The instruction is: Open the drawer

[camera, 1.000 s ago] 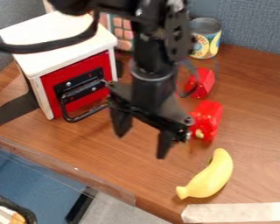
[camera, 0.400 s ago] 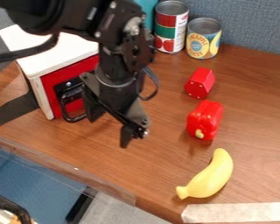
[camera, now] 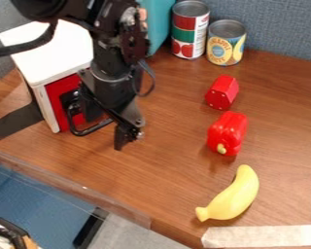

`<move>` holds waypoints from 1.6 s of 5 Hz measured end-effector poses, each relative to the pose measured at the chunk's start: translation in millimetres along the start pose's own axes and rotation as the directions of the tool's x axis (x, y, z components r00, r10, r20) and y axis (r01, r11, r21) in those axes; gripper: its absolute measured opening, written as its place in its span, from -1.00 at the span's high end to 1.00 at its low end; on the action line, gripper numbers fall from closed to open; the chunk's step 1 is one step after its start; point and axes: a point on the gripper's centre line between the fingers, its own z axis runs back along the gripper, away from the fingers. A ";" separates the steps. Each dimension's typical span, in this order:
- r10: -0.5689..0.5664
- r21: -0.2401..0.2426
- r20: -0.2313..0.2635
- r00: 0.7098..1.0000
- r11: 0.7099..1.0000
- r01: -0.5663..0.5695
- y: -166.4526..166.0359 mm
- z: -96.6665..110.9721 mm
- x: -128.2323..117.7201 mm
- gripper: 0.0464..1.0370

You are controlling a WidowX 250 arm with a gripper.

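The drawer (camera: 58,93) sits at the left of the counter (camera: 161,180), its red front seemingly shut and its black handle (camera: 93,129) jutting out, which gives the arm something to pull. The jaws are parted wide around that handle, presumably to hook or grip it — one side near the red front, one outside — though I cannot tell whether they touch it.

A blue-grey partition (camera: 281,29) (fabric, by its speckled look) stands behind the brown wood-grain table (camera: 164,175).
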 end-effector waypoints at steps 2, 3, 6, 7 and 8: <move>-0.011 -0.009 0.019 1.000 1.000 0.011 12.7 -13.2 13.5 -0.93; -0.017 -0.029 0.013 1.000 0.999 0.018 11.0 -24.5 16.9 -0.93; 0.002 -0.012 -0.020 1.000 1.000 -0.003 7.9 -48.7 22.6 -0.22; 0.017 -0.018 -0.021 1.000 1.000 -0.018 6.1 -48.4 22.5 0.37; -0.041 -0.038 -0.019 0.999 0.998 0.040 -14.2 -44.2 20.6 0.72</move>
